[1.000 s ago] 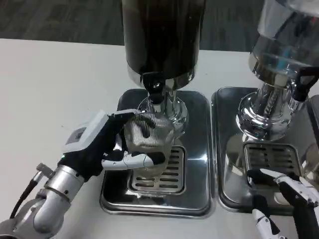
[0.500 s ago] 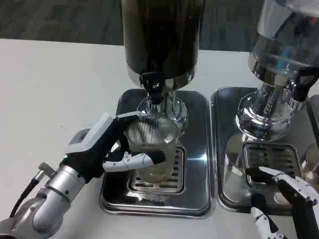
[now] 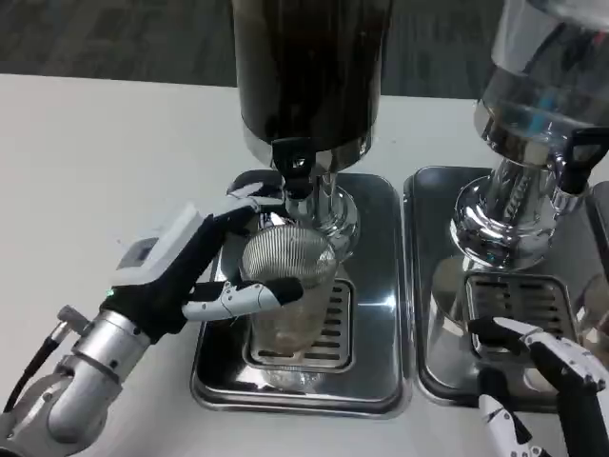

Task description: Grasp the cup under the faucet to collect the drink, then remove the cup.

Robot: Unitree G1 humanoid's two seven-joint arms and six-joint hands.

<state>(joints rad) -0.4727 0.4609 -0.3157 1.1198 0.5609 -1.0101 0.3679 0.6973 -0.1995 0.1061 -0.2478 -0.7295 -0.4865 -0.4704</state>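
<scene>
A clear ribbed cup (image 3: 288,286) stands on the drip grate (image 3: 328,333) below the black faucet (image 3: 294,162) of the dark drink dispenser (image 3: 309,71). My left hand (image 3: 186,267) is at the cup's left side, one finger curling along its front and others reaching behind its rim. Whether the fingers press the cup I cannot tell. My right hand (image 3: 547,390) lies low at the right, fingers apart, holding nothing, over the front of the second tray.
A steel drip tray (image 3: 214,376) bears the grate and dispenser base. A second dispenser (image 3: 538,105) with its own tray (image 3: 428,286) stands close on the right. White table stretches to the left and back.
My left hand and forearm have slid a little left and back, fingers loosening around the cup. The cup stands slightly lower on the grate. The right hand has barely moved.
</scene>
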